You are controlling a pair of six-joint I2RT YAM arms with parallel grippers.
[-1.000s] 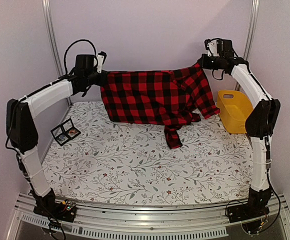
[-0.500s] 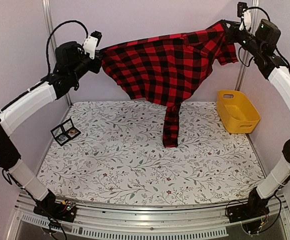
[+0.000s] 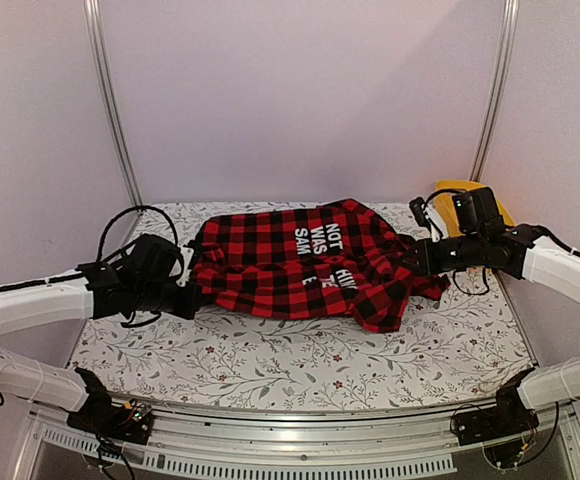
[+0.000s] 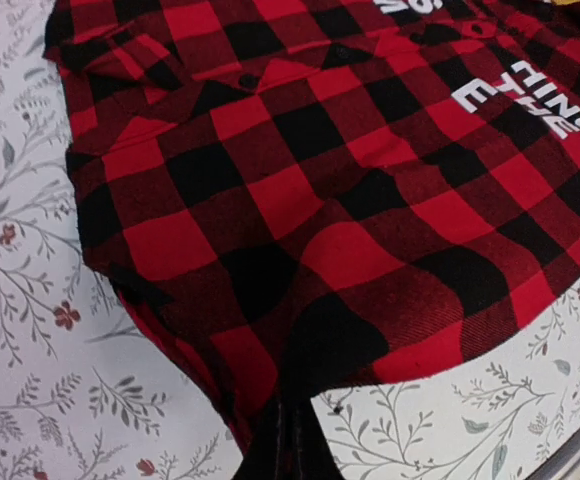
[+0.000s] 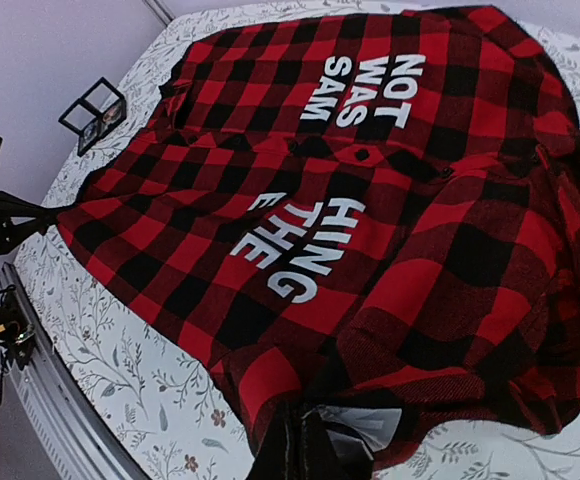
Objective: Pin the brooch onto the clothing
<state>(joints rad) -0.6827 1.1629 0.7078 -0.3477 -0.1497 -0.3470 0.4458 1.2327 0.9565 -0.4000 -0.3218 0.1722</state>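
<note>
The red-and-black checked shirt (image 3: 300, 265) is being laid on the table with its white letters up. It also shows in the left wrist view (image 4: 310, 180) and the right wrist view (image 5: 370, 200). My left gripper (image 3: 192, 292) is shut on the shirt's left edge, low over the table; the fingers (image 4: 290, 445) pinch the hem. My right gripper (image 3: 416, 258) is shut on the shirt's right edge; its fingers (image 5: 315, 445) pinch folded cloth. No brooch can be made out.
A small black open case (image 5: 95, 112) lies on the floral tablecloth (image 3: 300, 350) beyond the shirt's left side; the left arm hides it in the top view. A yellow bin (image 3: 448, 187) stands at the back right, behind the right arm.
Both arms have come down and toward the near side. The shirt, held up in the air half a second ago, now lies only partly on the table with the letters up.
</note>
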